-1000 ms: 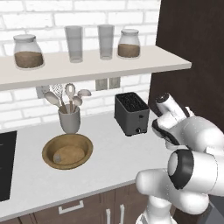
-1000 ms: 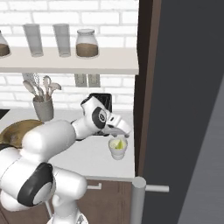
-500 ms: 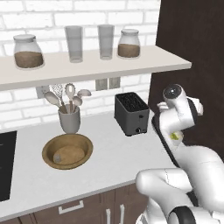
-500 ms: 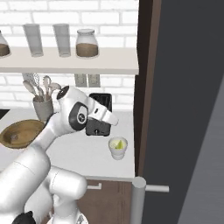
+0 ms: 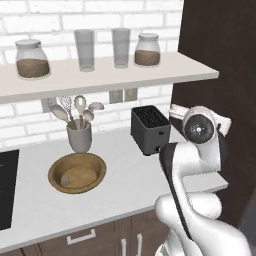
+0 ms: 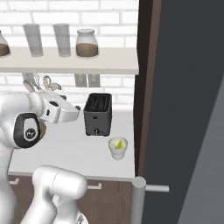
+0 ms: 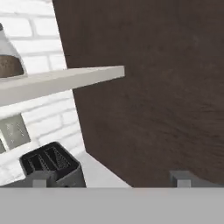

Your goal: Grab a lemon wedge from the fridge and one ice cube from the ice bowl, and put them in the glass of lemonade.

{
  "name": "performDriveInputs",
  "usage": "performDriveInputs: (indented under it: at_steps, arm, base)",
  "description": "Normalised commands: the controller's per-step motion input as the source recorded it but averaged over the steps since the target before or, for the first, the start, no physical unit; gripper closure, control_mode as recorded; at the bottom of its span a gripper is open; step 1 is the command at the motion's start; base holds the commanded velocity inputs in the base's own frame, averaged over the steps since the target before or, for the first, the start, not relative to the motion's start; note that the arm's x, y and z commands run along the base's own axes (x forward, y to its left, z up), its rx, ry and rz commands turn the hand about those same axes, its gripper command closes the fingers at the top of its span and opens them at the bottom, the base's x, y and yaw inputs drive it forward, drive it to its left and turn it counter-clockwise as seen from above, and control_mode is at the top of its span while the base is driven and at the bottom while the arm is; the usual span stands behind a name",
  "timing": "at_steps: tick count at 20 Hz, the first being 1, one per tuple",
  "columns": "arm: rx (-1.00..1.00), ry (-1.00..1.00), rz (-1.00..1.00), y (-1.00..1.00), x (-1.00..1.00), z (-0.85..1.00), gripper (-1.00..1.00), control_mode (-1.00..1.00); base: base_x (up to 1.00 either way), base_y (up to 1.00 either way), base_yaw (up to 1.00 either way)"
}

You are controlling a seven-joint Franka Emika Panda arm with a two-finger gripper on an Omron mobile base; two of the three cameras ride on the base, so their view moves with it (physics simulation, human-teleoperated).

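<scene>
Nearest you, the short whitish tumbler of pale yellow lemonade [image 6: 118, 147] stands at the white counter's [image 6: 78, 153] front right corner, with a yellow-green lemon wedge [image 6: 119, 144] in it. Your 2-finger gripper [image 7: 109, 178] hangs empty with its fingertips spread wide. Left, the shallow tan wooden ice bowl [image 5: 77, 172] sits before a grey utensil cup [image 5: 79, 136]. Behind stands the black toaster [image 6: 97, 113].

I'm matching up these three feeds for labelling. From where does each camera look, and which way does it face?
Left base view: behind the arm's left, looking down over the counter at the ice bowl; white arm at lower right.
Right base view: behind its right, toward the glass of lemonade; arm at left.
Hand view: along the open claw toward the dark cabinet.
All three share the toaster.
</scene>
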Motion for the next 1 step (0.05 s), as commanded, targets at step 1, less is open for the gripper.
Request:
performDriveInputs:
  at_steps: [1]
  arm:
    - [-0.13,-0.62,0.08,1.00,-0.69,1.00,-1.00,-1.00]
  base:
    - [0.00,0.00,0.00]
